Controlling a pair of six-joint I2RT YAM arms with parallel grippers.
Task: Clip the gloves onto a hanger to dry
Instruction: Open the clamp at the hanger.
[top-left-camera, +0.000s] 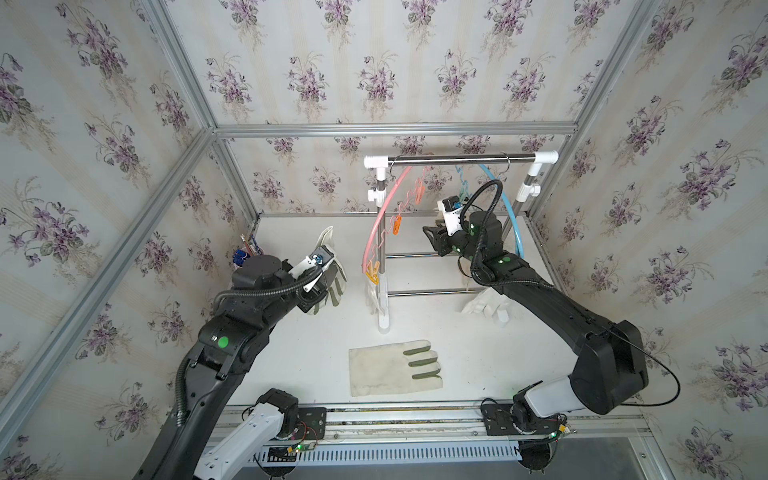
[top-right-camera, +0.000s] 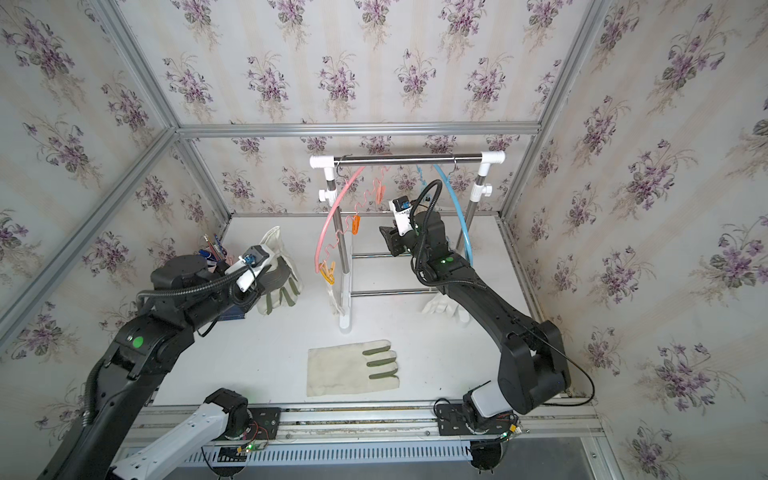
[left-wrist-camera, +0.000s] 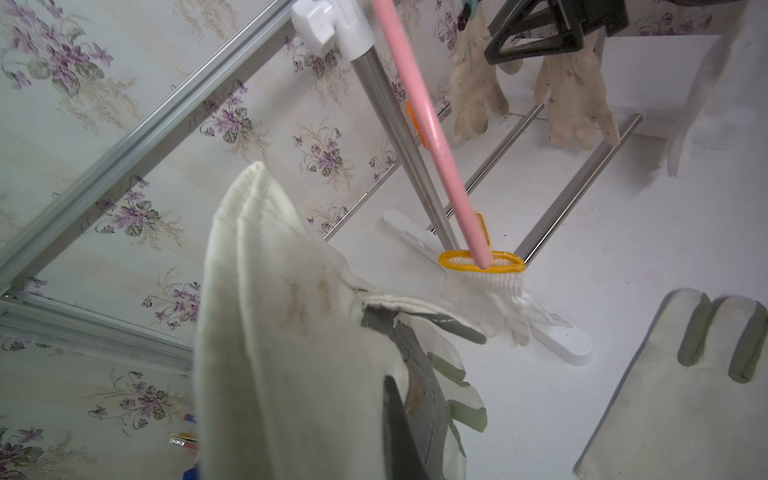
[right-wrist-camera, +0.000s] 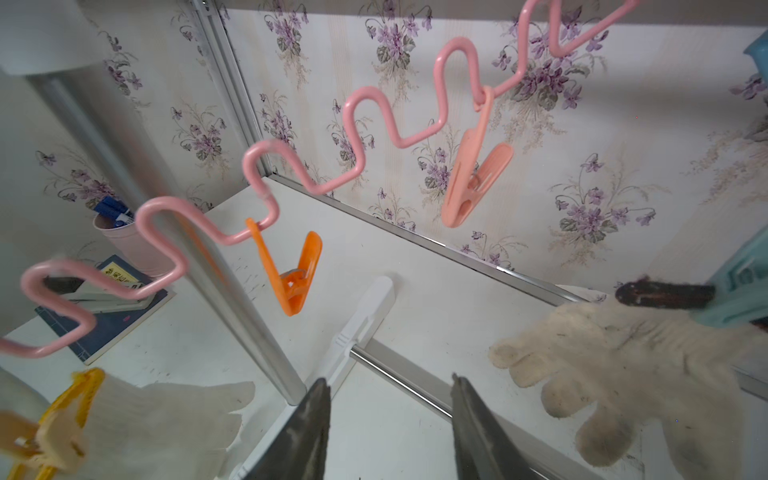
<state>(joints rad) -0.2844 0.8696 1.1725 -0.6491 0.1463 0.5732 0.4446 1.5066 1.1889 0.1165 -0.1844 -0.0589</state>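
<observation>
My left gripper (top-left-camera: 321, 296) is shut on an off-white canvas glove (top-left-camera: 332, 279) (left-wrist-camera: 291, 332) with grey-green patches and holds it up, left of the pink hanger (top-left-camera: 378, 216). One finger (left-wrist-camera: 399, 428) shows against the cloth. A white knitted glove (left-wrist-camera: 486, 291) with a yellow cuff hangs from the hanger's yellow clip (top-left-camera: 372, 274). My right gripper (top-left-camera: 430, 239) (right-wrist-camera: 390, 380) is open and empty in the air, near the free orange clip (right-wrist-camera: 291, 282) and salmon clip (right-wrist-camera: 469, 183). A second canvas glove (top-left-camera: 395, 368) lies flat at the table's front. Dirty beige gloves (right-wrist-camera: 623, 365) hang from teal clips.
The hangers, one pink and one blue (top-left-camera: 509, 208), hang on a steel rack (top-left-camera: 461, 158) whose legs and low bars cross the middle of the table. A white glove (top-left-camera: 486, 305) lies under my right arm. A pink pen cup (right-wrist-camera: 137, 245) and a book (right-wrist-camera: 108, 316) sit at the back left.
</observation>
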